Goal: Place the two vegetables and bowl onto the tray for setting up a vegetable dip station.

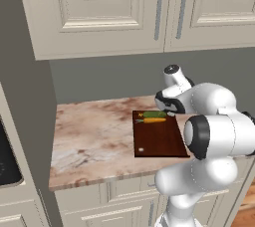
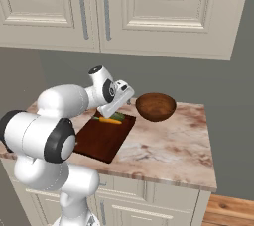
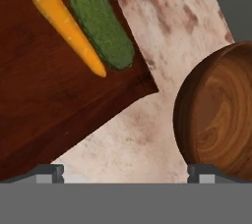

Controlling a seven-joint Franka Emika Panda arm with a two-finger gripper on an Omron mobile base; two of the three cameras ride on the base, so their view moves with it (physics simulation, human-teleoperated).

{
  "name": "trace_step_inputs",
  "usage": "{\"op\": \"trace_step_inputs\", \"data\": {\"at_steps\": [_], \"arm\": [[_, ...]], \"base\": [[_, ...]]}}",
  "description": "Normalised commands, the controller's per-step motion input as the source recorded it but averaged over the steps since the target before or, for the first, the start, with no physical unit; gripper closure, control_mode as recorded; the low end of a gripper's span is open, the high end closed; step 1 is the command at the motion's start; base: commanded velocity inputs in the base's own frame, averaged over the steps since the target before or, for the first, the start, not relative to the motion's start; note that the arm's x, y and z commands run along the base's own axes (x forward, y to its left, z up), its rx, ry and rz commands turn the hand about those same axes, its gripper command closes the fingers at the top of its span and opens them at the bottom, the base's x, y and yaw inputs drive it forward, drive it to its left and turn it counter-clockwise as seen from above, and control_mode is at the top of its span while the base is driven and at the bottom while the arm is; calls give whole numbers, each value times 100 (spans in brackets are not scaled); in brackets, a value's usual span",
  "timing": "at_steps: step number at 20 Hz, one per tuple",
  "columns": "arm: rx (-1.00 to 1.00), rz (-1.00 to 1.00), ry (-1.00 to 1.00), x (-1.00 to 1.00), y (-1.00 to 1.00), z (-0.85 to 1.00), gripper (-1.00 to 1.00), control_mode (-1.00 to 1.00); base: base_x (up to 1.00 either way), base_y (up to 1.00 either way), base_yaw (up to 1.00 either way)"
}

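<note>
2 of 3 items are home: the carrot [image 3: 65, 26] and the cucumber [image 3: 98, 19] lie side by side at the far end of the tray [image 3: 44, 105], close together, maybe touching. That leaves the bowl [image 2: 156, 106], and in the right base view it stands on the counter [image 2: 168, 143], just beside the tray's far corner. The gripper [image 2: 130, 100] sits at its near rim. In the hand view 1 tip shows right at the bowl's rim and the other well apart over bare counter, so the fingers look spread wide; whether they are truly pinching the rim, I cannot tell.

My read: this is the approach to grasp the bowl. Once it is held, keep the bowl level, swing it over the bare dark wood nearer the pale dot [image 1: 141, 149], and stay off the vegetables, since a rim clipping the cucumber could roll it off the board. Lower until the base sits flat and fully inside the tray's edge before letting go
</note>
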Motion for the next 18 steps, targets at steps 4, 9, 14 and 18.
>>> {"op": "trace_step_inputs", "data": {"at_steps": [4,9,14,18], "arm": [[0,-6,-5,0,-22,0,-100,-100],[0,-2,-2,2,-19,-1,-100,-100],[0,0,0,9,-13,-7,-100,-100],[0,0,0,18,-12,-7,-100,-100]], "base": [[0,0,0],[0,0,0],[0,0,0],[0,0,0]]}}
